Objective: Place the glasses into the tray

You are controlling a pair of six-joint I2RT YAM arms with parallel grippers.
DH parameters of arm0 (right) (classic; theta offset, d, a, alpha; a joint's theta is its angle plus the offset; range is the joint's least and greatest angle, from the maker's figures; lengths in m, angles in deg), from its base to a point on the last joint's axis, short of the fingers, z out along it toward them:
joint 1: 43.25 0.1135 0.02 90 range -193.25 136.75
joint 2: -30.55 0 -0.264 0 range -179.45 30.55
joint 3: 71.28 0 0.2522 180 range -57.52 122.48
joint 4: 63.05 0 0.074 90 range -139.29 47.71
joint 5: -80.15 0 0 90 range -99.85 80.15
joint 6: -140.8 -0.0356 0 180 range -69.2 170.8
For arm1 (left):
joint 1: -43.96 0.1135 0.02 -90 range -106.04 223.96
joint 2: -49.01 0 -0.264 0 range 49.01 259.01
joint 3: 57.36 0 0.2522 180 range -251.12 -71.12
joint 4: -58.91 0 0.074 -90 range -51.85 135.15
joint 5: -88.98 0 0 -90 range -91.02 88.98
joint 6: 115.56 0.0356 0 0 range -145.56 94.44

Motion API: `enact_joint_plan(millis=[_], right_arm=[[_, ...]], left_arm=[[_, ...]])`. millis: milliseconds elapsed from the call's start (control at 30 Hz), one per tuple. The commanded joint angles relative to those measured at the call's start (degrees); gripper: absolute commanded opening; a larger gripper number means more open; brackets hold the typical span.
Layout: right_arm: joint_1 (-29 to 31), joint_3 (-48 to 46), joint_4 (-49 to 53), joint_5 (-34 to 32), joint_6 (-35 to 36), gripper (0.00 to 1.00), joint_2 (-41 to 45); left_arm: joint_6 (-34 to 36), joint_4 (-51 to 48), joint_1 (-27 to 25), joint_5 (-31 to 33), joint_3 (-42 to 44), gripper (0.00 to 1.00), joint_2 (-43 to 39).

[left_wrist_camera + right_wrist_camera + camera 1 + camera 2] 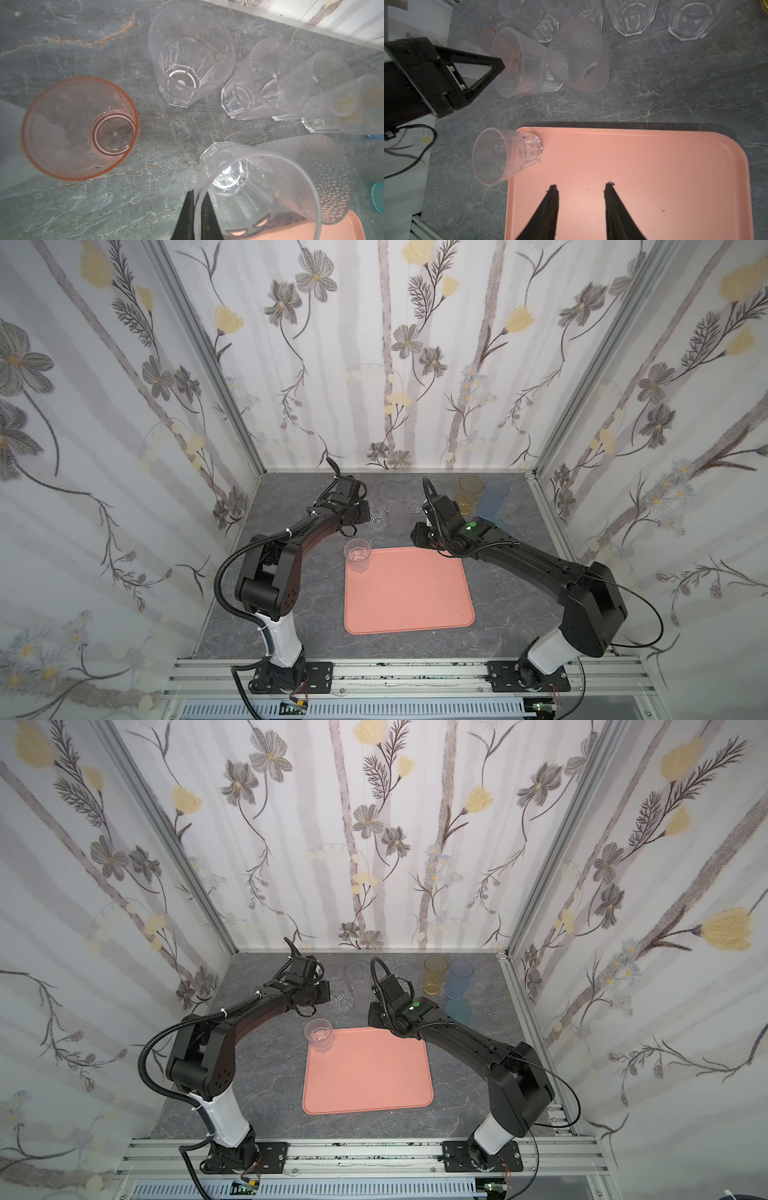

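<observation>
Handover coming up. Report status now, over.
Left hand shut on rim of clear faceted tumbler. Right hand open above salmon-pink rectangular tray. Second clear tumbler stands in tray corner. Frosted dimpled tumbler close beside gripped one.

No words, brand names or numbers can be read anywhere; the only lettering is a ring of faint raised moulding marks and a small triangle sign on the base of the pink glass (81,128), too blurred to make out.
</observation>
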Motion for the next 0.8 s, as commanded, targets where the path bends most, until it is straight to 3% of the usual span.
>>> enact_joint_plan(millis=[0, 300, 400, 533, 767], right_arm=[[0.0, -0.1, -2.4, -0.8, -0.6, 0.38, 1.2], [0.6, 4.1, -0.5, -1.8, -1.6, 0.38, 4.8], [2.4, 8.6, 1.9, -6.2, -0.9, 0.39, 6.1], [4.9, 15.7, 7.9, -16.5, 1.1, 0.48, 5.0], [8.9, 22.1, 12.8, -20.6, 5.2, 0.49, -0.9]], left_arm=[[-0.7, 0.4, 0.0, 1.0, 1.7, 0.0, -3.4], [-3.5, -0.4, -2.4, 3.5, 3.0, 0.0, -14.6], [-5.5, -0.9, -5.0, 4.5, 3.2, 0.0, -16.9], [-8.5, -1.6, -9.4, 5.6, 3.2, 0.0, -17.6], [-11.7, -2.0, -14.0, 6.9, 3.7, 0.0, -18.2]])
